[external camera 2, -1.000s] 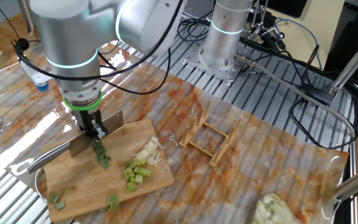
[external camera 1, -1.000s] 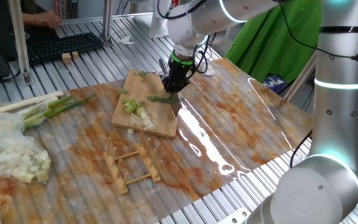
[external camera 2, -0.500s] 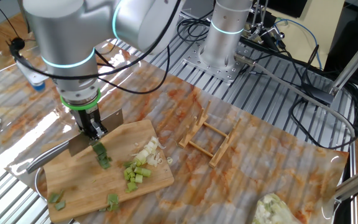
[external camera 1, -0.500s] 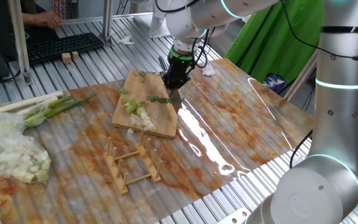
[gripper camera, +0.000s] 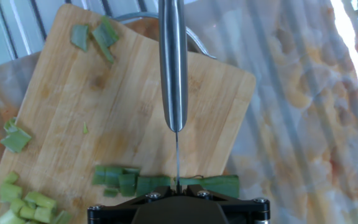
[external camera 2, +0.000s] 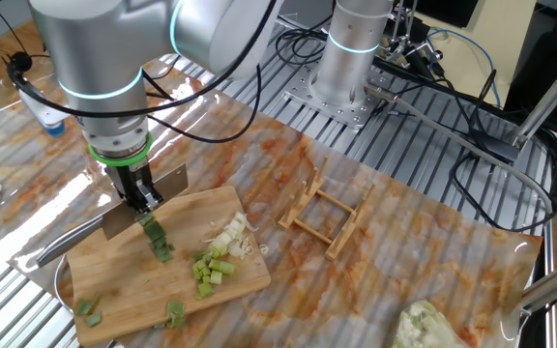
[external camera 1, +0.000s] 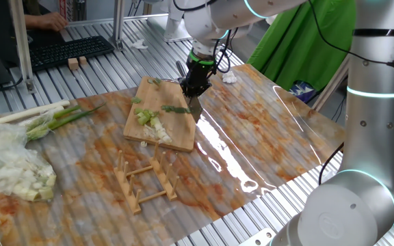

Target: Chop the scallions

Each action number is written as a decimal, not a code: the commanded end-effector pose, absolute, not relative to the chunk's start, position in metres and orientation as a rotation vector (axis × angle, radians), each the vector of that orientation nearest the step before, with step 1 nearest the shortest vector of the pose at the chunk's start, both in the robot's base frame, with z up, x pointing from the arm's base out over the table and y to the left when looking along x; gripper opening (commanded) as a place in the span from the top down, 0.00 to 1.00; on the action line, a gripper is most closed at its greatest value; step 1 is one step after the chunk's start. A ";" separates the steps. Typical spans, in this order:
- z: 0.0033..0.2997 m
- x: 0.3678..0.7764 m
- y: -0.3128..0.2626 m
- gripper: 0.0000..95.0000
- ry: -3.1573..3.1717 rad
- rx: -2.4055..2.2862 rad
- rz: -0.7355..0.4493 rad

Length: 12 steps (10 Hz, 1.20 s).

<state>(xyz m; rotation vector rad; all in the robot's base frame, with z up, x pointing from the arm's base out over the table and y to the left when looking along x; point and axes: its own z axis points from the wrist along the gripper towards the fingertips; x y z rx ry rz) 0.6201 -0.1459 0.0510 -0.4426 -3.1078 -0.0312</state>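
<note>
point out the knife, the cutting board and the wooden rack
knife (gripper camera: pixel 172 68), hand view, middle of the steel handle
cutting board (external camera 2: pixel 124 275), the other fixed view, bare wood
wooden rack (external camera 2: pixel 329 215), the other fixed view, its crossbar

Slatted metal table (external camera 1: pixel 101 65), green cloth (external camera 1: pixel 306 48) behind; keyboard (external camera 1: pixel 70 51) at back

The arm (external camera 2: pixel 114 39) is built of thick, rounded silver-grey segments with a smooth matte shell. A ring glowing pale cyan (external camera 2: pixel 104 92) circles each joint, and another shows on the upright column (external camera 1: pixel 382 92) at 3 o'clock in one fixed view. Below the wrist sits a bright green band (external camera 2: pixel 119 159), then a compact black gripper (external camera 2: pixel 143 201) with visible screws along its base plate (gripper camera: pixel 179 208). Black cables (external camera 2: pixel 211 126) loop loosely off the forearm towards 3 o'clock.
</note>
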 end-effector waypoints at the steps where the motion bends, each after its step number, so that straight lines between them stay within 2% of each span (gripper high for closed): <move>1: 0.051 0.619 -0.147 1.00 -3.110 -0.439 -0.030; 7: 0.009 0.610 -0.143 1.00 -3.175 -0.474 -0.052; 12: 0.004 0.612 -0.144 1.00 -3.165 -0.501 -0.073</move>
